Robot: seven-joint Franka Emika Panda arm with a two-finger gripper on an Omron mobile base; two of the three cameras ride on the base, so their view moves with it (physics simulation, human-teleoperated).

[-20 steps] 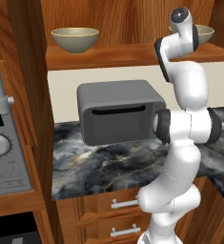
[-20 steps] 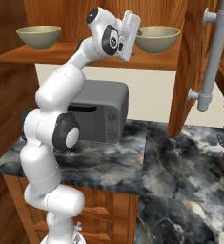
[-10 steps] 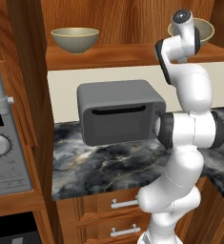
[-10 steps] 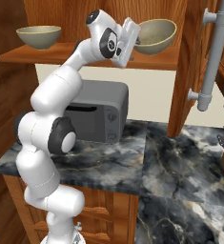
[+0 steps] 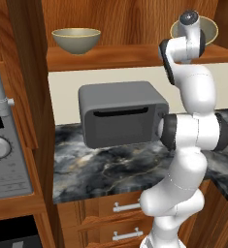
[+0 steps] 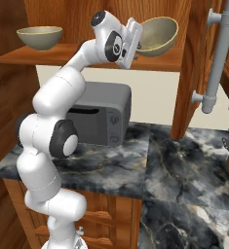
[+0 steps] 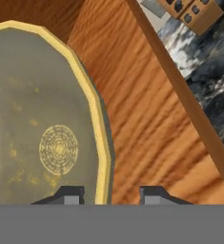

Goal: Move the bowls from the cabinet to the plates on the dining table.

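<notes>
Between the fingers point(image 7: 69, 194), the bowl point(image 7: 42, 119) looks like matt glazed ceramic, speckled tan with a smooth yellowish rim. Beyond the fingers, the shelf point(image 7: 147, 124) is warm, grained, lightly glossy wood. Further off, the counter point(image 7: 213, 71) is polished marbled stone.

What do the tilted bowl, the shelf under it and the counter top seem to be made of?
The tilted bowl looks like glazed ceramic: smooth olive-tan surface, pale yellow rim, faint speckles inside; rendered, so this is uncertain. The shelf looks like varnished wood, reddish-brown with visible grain. The counter top looks like polished dark stone, probably marble, with pale veins.
</notes>
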